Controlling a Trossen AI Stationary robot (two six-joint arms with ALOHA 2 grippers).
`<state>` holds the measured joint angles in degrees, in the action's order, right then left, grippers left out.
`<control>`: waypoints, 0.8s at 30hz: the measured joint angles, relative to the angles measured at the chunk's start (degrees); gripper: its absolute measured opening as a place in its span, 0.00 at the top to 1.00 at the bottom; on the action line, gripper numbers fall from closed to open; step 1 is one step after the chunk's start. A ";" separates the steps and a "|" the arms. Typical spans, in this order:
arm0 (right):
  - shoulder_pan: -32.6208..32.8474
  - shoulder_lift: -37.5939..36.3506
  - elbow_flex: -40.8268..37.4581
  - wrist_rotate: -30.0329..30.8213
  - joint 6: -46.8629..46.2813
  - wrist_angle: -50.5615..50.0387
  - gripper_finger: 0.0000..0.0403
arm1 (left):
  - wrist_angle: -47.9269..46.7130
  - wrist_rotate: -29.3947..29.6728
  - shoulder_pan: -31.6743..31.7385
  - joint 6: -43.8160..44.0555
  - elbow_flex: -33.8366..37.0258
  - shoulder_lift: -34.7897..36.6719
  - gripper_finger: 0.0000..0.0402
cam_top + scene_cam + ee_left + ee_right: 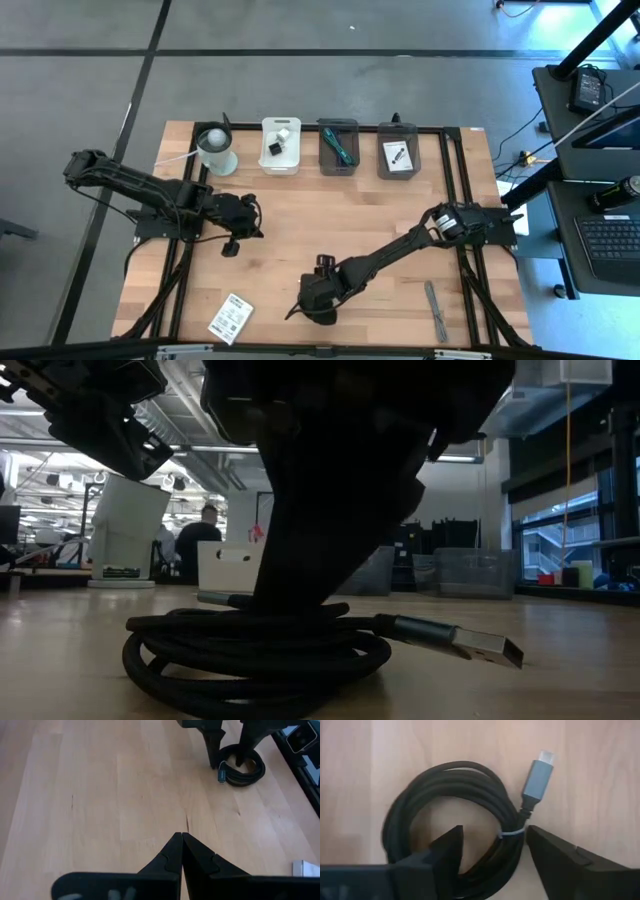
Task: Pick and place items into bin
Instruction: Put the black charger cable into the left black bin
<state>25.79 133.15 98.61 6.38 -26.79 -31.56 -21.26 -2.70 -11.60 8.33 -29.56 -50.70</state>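
Observation:
The black coiled cable [445, 785] lies flat on the wooden table near its near edge [250, 650], with its grey USB plug [540, 770] sticking out of the coil. My right gripper [492, 832] is open and points down over it [322, 290]. One finger stands inside the coil's ring and the other outside it, with the tied side of the coil between them. My left gripper [181, 837] is shut and hovers over bare table left of centre [232, 246], touching nothing. A white printed card [231, 318] lies flat at the near left. My right gripper comes at the cable from above, its fingers across the coil's bundled strands beside the white tie [512, 834]. One finger [445, 850] is inside the ring and one [560, 860] outside. I cannot tell whether either finger touches the strands. The coil lies flat on the table.
Along the far edge stand a white cup with a ball [215, 150], a white bin [265, 160] and two clear bins [324, 160] [382, 165] with items in them. A grey tool [437, 310] lies at the near right. Bare wood lies between the arms.

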 joint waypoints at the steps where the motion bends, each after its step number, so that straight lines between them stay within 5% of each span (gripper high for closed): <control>1: 0.02 0.04 -0.03 0.59 -0.27 -0.32 0.47 | 0.00 0.00 0.01 0.08 0.00 0.00 1.00; 8: -0.13 -0.09 -0.14 1.85 -1.39 -2.12 0.93 | 0.02 1.44 0.00 0.08 0.00 0.00 1.00; 18: -0.76 -3.65 -0.61 -0.69 -7.49 -7.62 0.94 | 0.31 1.64 0.00 -0.05 -0.02 -0.02 1.00; 24: -2.48 -9.07 -0.60 4.33 -7.47 -15.91 0.94 | 0.51 1.64 0.00 -0.08 -0.06 -0.02 1.00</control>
<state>23.31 124.08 98.02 10.71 -34.26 -47.47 -20.74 -1.06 -11.60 8.25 -29.62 -50.72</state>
